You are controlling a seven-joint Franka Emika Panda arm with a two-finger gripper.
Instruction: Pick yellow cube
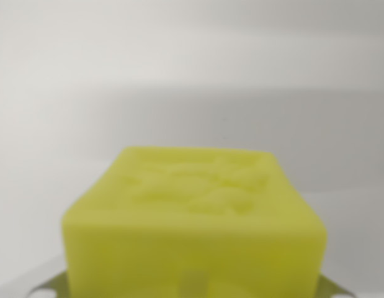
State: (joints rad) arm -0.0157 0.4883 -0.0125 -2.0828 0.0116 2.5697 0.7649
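Observation:
The yellow cube [195,217] fills the lower middle of the wrist view, very close and blurred, with a raised pattern on its top face. Grey metal fingertips [36,284] show at the bottom edge, one on each side of the cube and pressed against its lower sides. My gripper [192,290] sits around the cube at the picture's bottom edge and appears shut on it. The cube's underside and most of each finger are out of the picture.
Behind the cube there is only a plain pale grey-white surface [192,74], with a darker soft shadow band across the middle.

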